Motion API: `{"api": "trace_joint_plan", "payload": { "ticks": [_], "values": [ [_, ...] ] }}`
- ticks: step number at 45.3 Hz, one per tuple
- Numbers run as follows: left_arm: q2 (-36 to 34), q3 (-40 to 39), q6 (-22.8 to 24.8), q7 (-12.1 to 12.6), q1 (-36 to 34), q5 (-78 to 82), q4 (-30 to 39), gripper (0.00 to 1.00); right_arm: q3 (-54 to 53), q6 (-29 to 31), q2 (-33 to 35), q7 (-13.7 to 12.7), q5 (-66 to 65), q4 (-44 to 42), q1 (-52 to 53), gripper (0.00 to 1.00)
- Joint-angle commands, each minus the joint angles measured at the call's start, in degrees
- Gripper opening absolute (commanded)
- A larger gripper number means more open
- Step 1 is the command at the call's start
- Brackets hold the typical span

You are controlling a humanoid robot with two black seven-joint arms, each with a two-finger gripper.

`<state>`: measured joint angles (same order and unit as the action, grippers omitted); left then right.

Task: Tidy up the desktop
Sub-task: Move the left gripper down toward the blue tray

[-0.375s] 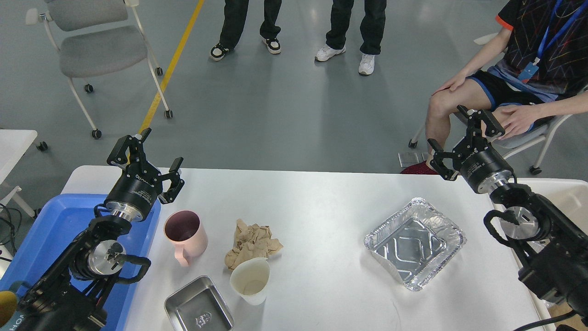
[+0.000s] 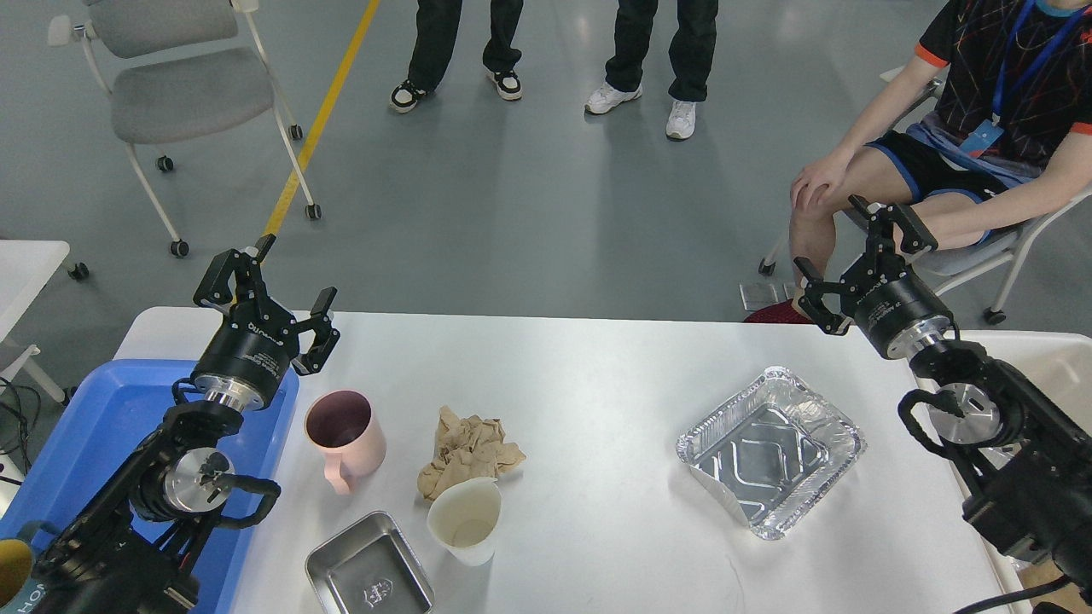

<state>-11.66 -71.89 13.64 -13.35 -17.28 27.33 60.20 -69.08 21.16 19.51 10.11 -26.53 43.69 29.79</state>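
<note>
The white desktop (image 2: 597, 375) holds a pink mug (image 2: 344, 439), a crumpled brown paper (image 2: 465, 450), a white paper cup (image 2: 466, 520), a small steel tray (image 2: 368, 569) and a foil tray (image 2: 770, 449). My left gripper (image 2: 266, 288) is open and empty, raised above the desktop's far left corner, behind the mug. My right gripper (image 2: 853, 260) is open and empty, raised above the far right edge, behind the foil tray.
A blue plastic tray (image 2: 94, 426) lies at the left under my left arm, with a yellow cup (image 2: 13, 571) at its near end. A seated person (image 2: 964, 162) is close behind my right gripper. A white bin (image 2: 1058, 375) stands at the right. A wheeled chair (image 2: 183, 85) stands behind.
</note>
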Motion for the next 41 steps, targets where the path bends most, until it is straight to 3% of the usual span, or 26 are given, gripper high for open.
{"api": "trace_joint_plan", "payload": {
  "ticks": [1,28,37,41],
  "values": [
    [0.8,-0.1,0.1,-0.2,-0.2,-0.3,-0.1,0.97,0.0,0.0,0.0,0.0,0.0,0.0,-0.1,1.00],
    [1.1,3.2,-4.0,0.2,0.1,0.4,-0.2,0.97,0.1,0.0,-0.7,0.0,0.0,0.1,-0.2,1.00],
    [-7.3,9.0,-4.0,0.6,0.7,0.5,4.5,0.97,0.3,0.1,-0.7,0.0,0.0,0.1,-0.6,1.00],
    [-13.2,13.7,-3.9,2.1,0.7,0.1,6.8,0.97,0.3,0.1,-0.7,0.0,0.0,0.0,-0.7,1.00]
  ]
}}
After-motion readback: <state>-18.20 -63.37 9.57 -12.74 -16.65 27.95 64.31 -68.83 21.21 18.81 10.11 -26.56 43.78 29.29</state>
